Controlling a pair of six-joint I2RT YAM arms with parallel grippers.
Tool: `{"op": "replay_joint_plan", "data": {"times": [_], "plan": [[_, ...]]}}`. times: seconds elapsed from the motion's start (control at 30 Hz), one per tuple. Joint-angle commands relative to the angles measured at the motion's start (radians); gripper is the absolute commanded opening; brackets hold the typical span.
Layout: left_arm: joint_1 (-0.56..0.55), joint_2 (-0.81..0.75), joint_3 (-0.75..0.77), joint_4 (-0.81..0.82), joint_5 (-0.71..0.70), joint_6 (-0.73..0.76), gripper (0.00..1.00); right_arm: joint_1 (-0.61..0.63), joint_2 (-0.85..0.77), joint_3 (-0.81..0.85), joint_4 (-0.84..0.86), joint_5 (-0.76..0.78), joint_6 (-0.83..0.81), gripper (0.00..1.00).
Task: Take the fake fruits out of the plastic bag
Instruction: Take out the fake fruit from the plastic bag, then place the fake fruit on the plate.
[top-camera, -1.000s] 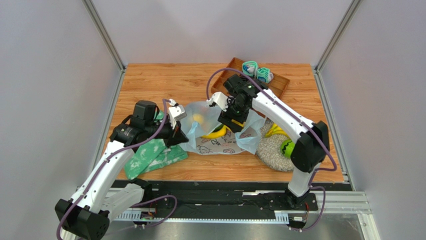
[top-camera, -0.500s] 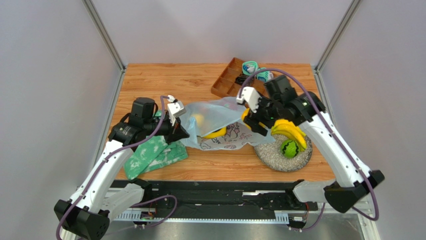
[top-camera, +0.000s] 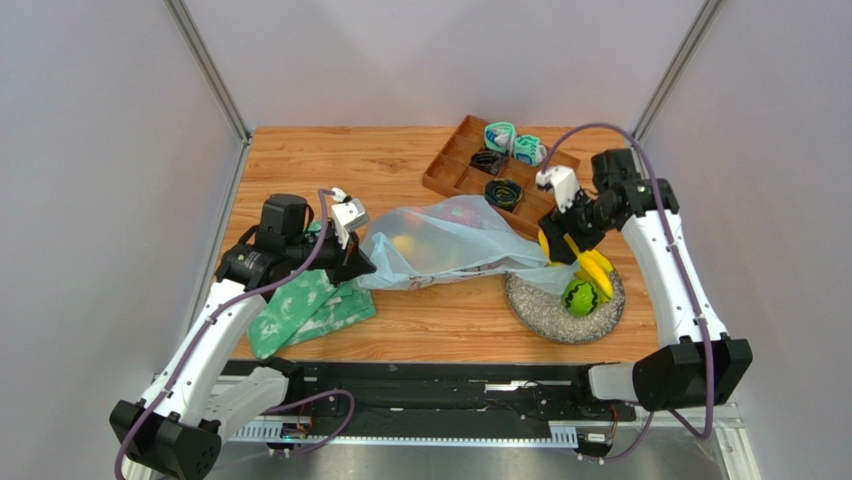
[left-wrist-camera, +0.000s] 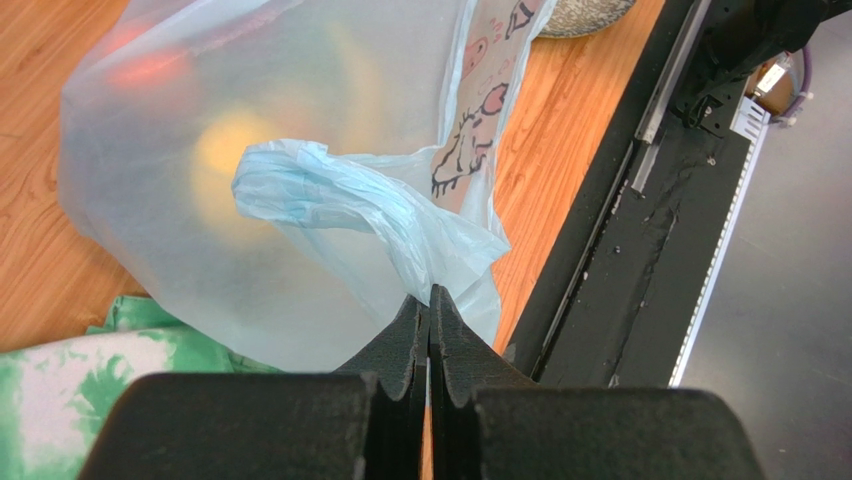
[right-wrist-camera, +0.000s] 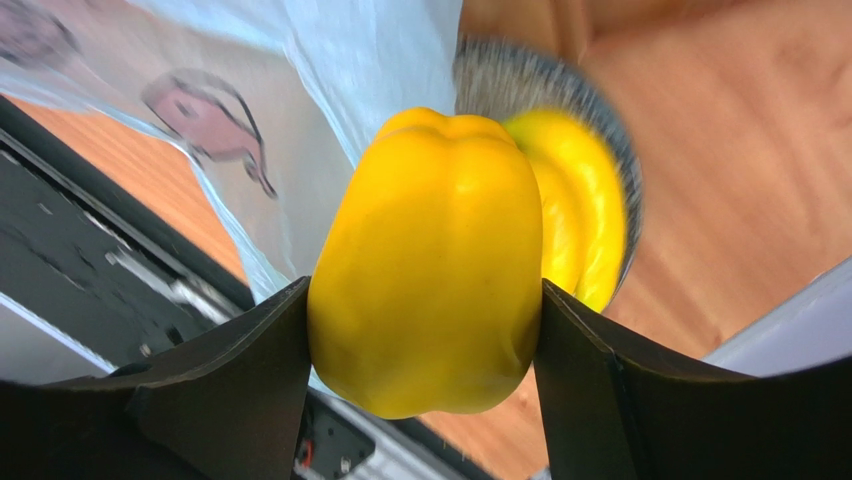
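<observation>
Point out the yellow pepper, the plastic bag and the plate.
yellow pepper (right-wrist-camera: 430, 265), right wrist view, middle of its front face.
plastic bag (top-camera: 460, 235), top external view, its bulging middle.
plate (top-camera: 535, 308), top external view, bare left part.

Pale-blue plastic bag (top-camera: 450, 232) lies stretched (yellow fruit (left-wrist-camera: 232, 150) inside); yellow pepper (right-wrist-camera: 430, 260) gripped outside.

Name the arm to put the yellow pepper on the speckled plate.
Right. The right gripper holds the yellow plastic pepper near the grey speckled plate; the left gripper pinches the pale-blue plastic bag.
</observation>
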Motion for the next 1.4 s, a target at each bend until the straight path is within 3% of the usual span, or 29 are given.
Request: {"op": "replay_joint_plan", "data": {"times": [0.0,0.03,0.2,0.33,0.4,0.5,0.53,0.57,0.73,0.87,0.97,1.13,1.2,1.3,1.37], "plan": [[0.013,0.005,0.023,0.010,0.005,-0.007,0.00,-0.003,0.053,0.289,-0.030,-0.332,0.189,0.45],[0.013,0.007,0.023,0.012,0.013,-0.010,0.00,0.001,0.069,0.404,-0.026,-0.380,0.236,0.45],[0.029,0.036,0.065,0.009,-0.004,-0.010,0.00,0.046,0.162,0.607,0.087,-0.504,0.481,0.47],[0.067,0.041,0.148,-0.047,-0.079,0.070,0.00,0.038,0.198,0.730,0.082,-0.402,0.427,0.46],[0.081,0.031,0.184,-0.062,-0.116,0.099,0.00,-0.032,0.179,0.704,0.162,-0.398,0.468,0.46],[0.108,0.022,0.192,-0.048,-0.090,0.096,0.00,-0.125,0.176,0.571,0.437,-0.558,0.835,0.46],[0.115,0.024,0.189,-0.039,-0.069,0.066,0.00,-0.126,0.179,0.534,0.507,-0.582,1.031,0.46],[0.116,0.027,0.191,-0.028,-0.047,0.049,0.00,-0.126,0.179,0.432,0.686,-0.630,1.119,0.46],[0.116,0.088,0.221,0.033,0.060,-0.054,0.00,-0.012,0.247,0.389,0.818,-0.681,1.220,0.47],[0.116,0.129,0.264,0.070,0.097,-0.102,0.00,0.099,0.314,0.473,0.788,-0.663,1.163,0.45],[0.116,0.159,0.307,0.044,0.062,-0.099,0.00,0.169,0.401,0.625,0.712,-0.627,1.060,0.44],[0.180,0.148,0.431,-0.007,-0.168,-0.051,0.00,0.108,0.459,0.920,0.458,-0.484,0.786,0.42],[0.257,0.111,0.459,0.041,-0.260,-0.123,0.00,0.055,0.407,0.891,0.407,-0.434,0.629,0.41],[0.314,0.079,0.470,0.096,-0.272,-0.174,0.00,-0.003,0.272,0.660,0.373,-0.363,0.484,0.41],[0.316,0.073,0.464,0.107,-0.234,-0.175,0.00,-0.005,0.197,0.438,0.337,-0.319,0.291,0.41]]}}
